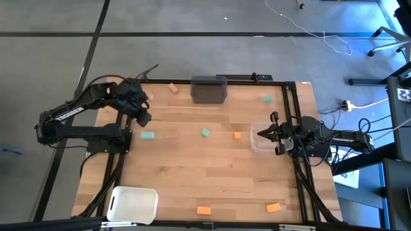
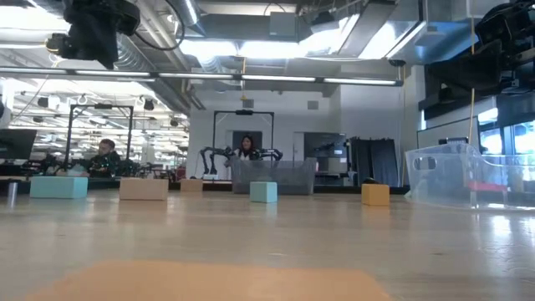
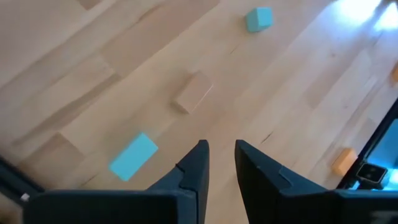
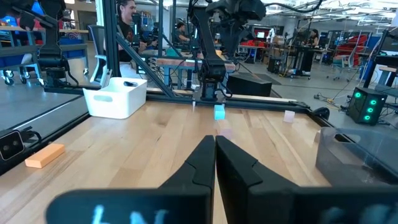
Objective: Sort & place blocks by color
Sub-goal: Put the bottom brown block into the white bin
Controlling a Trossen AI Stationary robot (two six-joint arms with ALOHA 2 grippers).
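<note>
Small blocks lie flat and scattered on the wooden table. A teal block (image 1: 148,136), a tan block (image 3: 191,92) and another teal block (image 1: 205,133) lie mid-table. An orange block (image 1: 237,135) lies beside them. A teal block (image 1: 266,99) and a tan block (image 1: 173,88) lie near the far edge. Two orange blocks (image 1: 203,210) (image 1: 273,207) lie near the front edge. My left gripper (image 1: 144,119) hangs above the table's left side, slightly open and empty (image 3: 222,144). My right gripper (image 1: 259,133) is shut and empty (image 4: 216,138), over the clear bin (image 1: 262,142).
A dark grey bin (image 1: 209,88) stands at the far edge. A white bin (image 1: 133,204) stands at the front left corner. The clear bin stands at the right edge, under my right gripper. A black frame borders the table. People and other robots show in the room beyond.
</note>
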